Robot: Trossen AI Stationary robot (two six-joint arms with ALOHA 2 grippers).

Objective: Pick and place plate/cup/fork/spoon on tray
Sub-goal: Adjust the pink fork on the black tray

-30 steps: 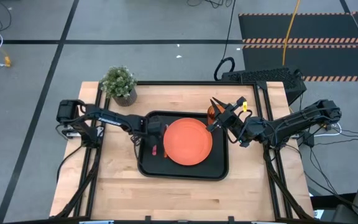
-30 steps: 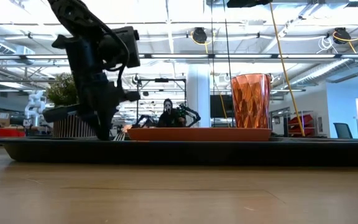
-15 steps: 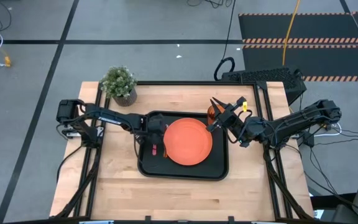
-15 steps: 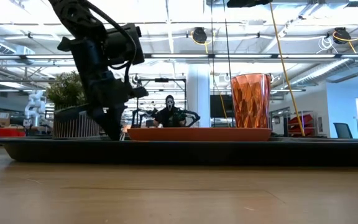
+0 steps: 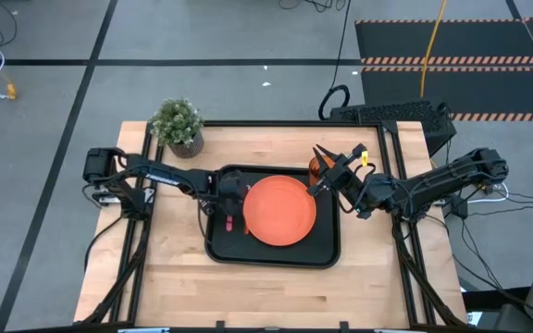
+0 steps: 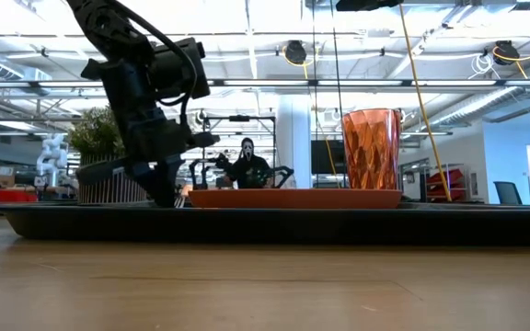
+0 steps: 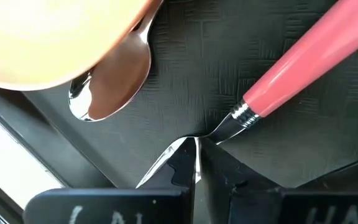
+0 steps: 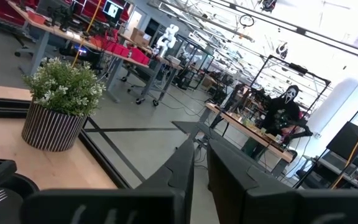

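The left arm reaches in low over the tray's (image 5: 271,256) left end, its left gripper (image 5: 230,205) pointing down with fingers pinched together. The right arm hangs raised past the tray's far right corner, its right gripper (image 5: 325,159) closed with nothing between the fingers.

The spoon (image 7: 107,87) lies partly hidden under the plate (image 7: 55,34), the end of its handle showing. The fork (image 7: 272,93) has its tines covered by the left gripper (image 7: 191,177), and its handle runs off the wrist picture's edge.
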